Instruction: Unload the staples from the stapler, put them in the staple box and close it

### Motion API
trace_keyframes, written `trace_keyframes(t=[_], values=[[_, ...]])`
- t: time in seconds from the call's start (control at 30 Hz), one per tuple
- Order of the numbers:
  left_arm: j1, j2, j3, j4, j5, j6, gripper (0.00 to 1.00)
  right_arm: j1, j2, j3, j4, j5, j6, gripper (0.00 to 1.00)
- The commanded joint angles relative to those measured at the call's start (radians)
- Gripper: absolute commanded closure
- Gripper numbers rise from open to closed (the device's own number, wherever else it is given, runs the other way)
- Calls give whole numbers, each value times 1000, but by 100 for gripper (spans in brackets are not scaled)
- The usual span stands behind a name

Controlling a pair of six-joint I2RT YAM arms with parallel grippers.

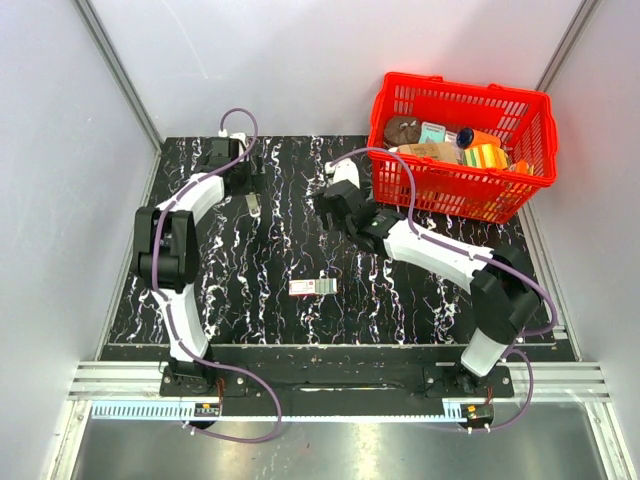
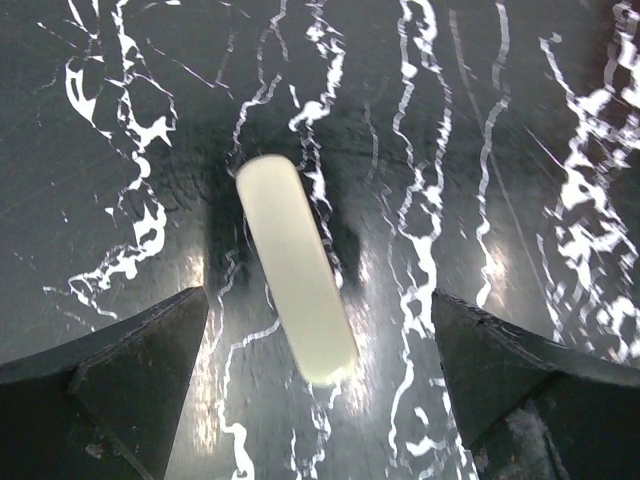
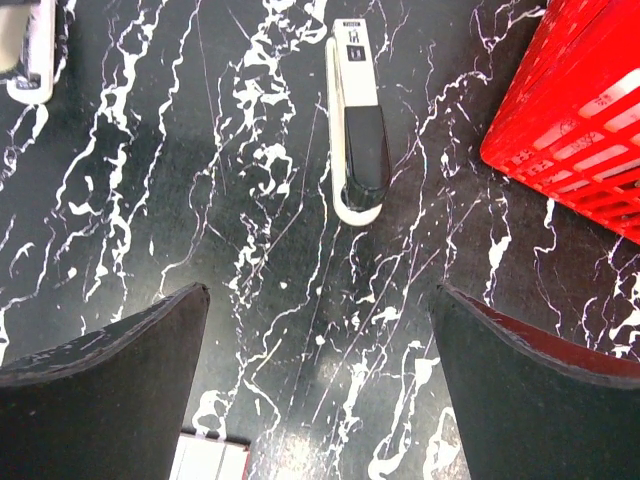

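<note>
Dark fingers (image 2: 120,385) of the left gripper (image 2: 320,292) fill the bottom corners of the left wrist view. They are spread wide and hold nothing. Between them, touching neither, lies the stapler (image 2: 297,270), a pale rounded bar flat on the black, white-veined table (image 2: 520,120), slanting from 11 o'clock to 5 o'clock.

The right gripper (image 3: 320,288) is likewise spread wide and empty. Only its wrist view shows a white tool (image 3: 355,130) with a black top, shaped like a stapler. It lies lengthwise at 12 o'clock ahead of the fingers, apart from the red basket (image 3: 580,110) at 2 o'clock. An edge of a red-and-white box (image 3: 212,462) shows at 7 o'clock. A pale piece (image 3: 28,55) is cut off by the corner at 10 o'clock, and what it is cannot be told.

From overhead the stapler is a small sliver at 10 o'clock on the table, just beside the left gripper. The box sits near the middle, and the basket, holding packets, at 2 o'clock.

The left arm (image 1: 170,250) rises from its base at 7 o'clock, folds at the table's left edge and reaches toward 11 o'clock. The right arm (image 1: 440,255) bends at 4 o'clock, and its white forearm stretches toward 12 o'clock.
</note>
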Motion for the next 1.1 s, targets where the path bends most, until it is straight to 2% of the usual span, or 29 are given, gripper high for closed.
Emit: trace_keyframes(t=[0.0,0.13,0.23,0.33,0.37,0.43,0.73,0.83,1.07], values=[[0,97,119,-18,-125,-67,1,22,-64,-26,56,51,-26,3],[0,150,153,-34,-135,-90,3,24,-88,-57,71,45,-27,4],[-3,183,180,-57,-121,-103,10,24,-101,-81,94,37,-24,4],[-11,199,191,-66,-118,-110,23,24,-104,-91,91,27,-18,5],[-13,196,188,-66,-116,-112,33,24,-101,-94,88,23,-19,7],[-14,196,182,-74,-116,-113,46,24,-107,-101,91,22,-18,7],[-39,120,81,-90,-174,-91,84,24,-136,-144,109,2,2,13],[-43,48,12,-110,-187,-78,88,25,-139,-152,111,-1,7,14],[-54,-217,-307,-118,-162,-64,91,24,-116,-152,105,-29,34,15]])
